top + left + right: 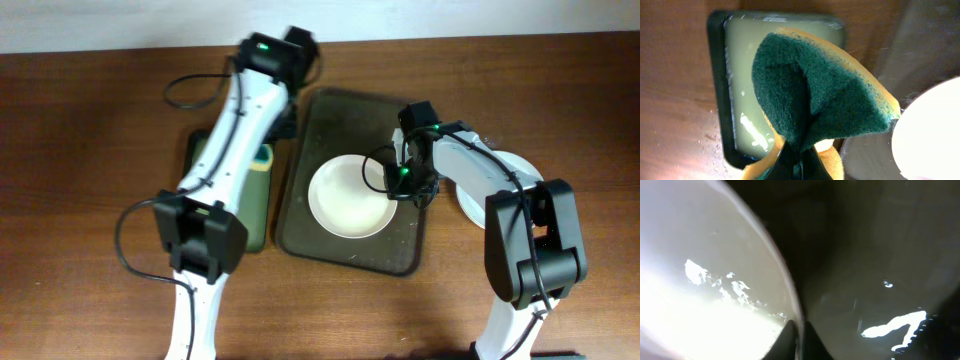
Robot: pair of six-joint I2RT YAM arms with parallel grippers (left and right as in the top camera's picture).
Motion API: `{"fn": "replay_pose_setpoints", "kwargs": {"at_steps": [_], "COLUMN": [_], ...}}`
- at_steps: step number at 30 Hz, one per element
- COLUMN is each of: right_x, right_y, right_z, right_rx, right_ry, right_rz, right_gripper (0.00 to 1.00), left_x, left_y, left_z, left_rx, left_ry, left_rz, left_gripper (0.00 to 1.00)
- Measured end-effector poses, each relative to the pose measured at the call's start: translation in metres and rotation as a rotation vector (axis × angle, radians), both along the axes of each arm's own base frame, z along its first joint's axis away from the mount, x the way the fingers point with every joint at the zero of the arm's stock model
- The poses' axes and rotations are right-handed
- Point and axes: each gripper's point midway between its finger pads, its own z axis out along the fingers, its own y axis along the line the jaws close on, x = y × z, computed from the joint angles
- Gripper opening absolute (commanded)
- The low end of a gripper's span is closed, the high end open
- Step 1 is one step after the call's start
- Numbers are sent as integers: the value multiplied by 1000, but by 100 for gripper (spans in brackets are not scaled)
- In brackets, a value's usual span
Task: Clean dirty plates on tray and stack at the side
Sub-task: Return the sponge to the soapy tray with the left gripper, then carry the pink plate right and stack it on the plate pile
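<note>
**Overhead view.** The dark brown tray (320, 120) lies at the centre of the table, its long axis running from 12 to 6 o'clock. One white plate (345, 200) lies flat and face up in the middle of it. Being round, the plate has no long axis and points no particular way. I see no smears on it from here. The right gripper (396, 186) meets the plate's rim at 3 o'clock. Another plate lies off the tray at 3 o'clock, partly under the right arm. The left gripper (278, 128) hangs at 10 o'clock over a small pale-green tray (255, 210), with a sponge (263, 156) below it.

**Left wrist view.** The fingers are clamped on the sponge, which is folded, with its green scouring face towards the camera and yellow foam at the edges. Beneath it, the green tray appears to hold liquid. The plate's edge shows at 4 o'clock.

**Right wrist view.** The two fingertips (786, 339) pinch the plate's rim at 6 o'clock. The plate fills the left side, and wet, glinting tray floor fills the right.

**The step, as I judge it.** The right side steadies the plate while I take the sponge back to the green tray to let it go. To do this well, I would:
- hold the pinch firm, because the wet rim could slip
- keep the plate flat on the tray
- open the left fingers only once the sponge is over the green tray
</note>
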Motion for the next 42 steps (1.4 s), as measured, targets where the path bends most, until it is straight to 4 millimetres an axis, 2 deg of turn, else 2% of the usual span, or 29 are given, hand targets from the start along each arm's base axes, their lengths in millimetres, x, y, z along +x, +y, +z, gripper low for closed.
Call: {"fn": "replay_pose_setpoints", "kwargs": {"at_steps": [2,3,5,7,8,9,10,12,13,16,17,18,19,20,21,22,23,25,27,31,33,37,40,42], "right_x": [-1,-3,-8,-8,-8,-9,-9,-12,-12,-8,-6,-5,-6,-8,-13,-17,-20,-27,-31,-42,-44,-44,-55,-56], "right_y": [2,2,3,3,3,4,4,4,4,-4,-14,-27,-31,-29,-21,-12,-8,3,8,30,32,24,41,44], "right_z": [1,1,1,1,1,1,1,1,5,60,83,105,130,148,172,181,184,193,199,214,217,230,243,244], "right_rx": [16,22,29,30,31,32,33,34,37,11,-31,-111,-205,-268,-377,-442,-484,-571,-625,-701,-719,-812,-864,-892], "right_ry": [5,12,30,33,33,34,34,50,44,-87,-151,-229,-325,-400,-508,-559,-580,-638,-678,-776,-797,-844,-930,-944], "right_rz": [8,13,17,18,18,19,19,18,15,-15,-46,-71,-70,-57,-20,19,41,71,83,151,157,149,199,211], "right_gripper": [4,4,4,4,4,4,4,4,4,4,4,4,4,4,4,4,4,4,4,4,4,4,4,4], "left_x": [-9,-16,-47,-44,-45,-41,-40,-37,-37,-39,-40,-42,-45,-47,-50,-55,-59,-69,-70,-70,-70,-70,-70,-70], "left_y": [37,47,69,74,75,75,74,69,67,61,58,56,53,52,51,52,53,55,56,56,56,56,56,56], "left_z": [-20,-29,-64,-86,-87,-85,-82,-80,-76,-44,-25,-11,5,16,34,53,60,61,60,60,60,60,60,60], "left_rx": [-10,1,14,-32,-56,-78,-88,-114,-131,-187,-221,-247,-277,-293,-314,-330,-334,-326,-322,-322,-322,-321,-322,-321], "left_ry": [106,155,268,187,145,86,66,53,45,-29,-71,-102,-139,-165,-214,-262,-275,-251,-246,-245,-245,-245,-245,-245], "left_rz": [60,73,108,122,125,122,120,114,114,105,99,90,82,77,68,60,58,62,63,63,63,63,63,63], "left_gripper": [0,0,0,4,8,14,29,47,53,56,66,82,99,100,100,100,100,100,100,100,100,100,100,100]}}
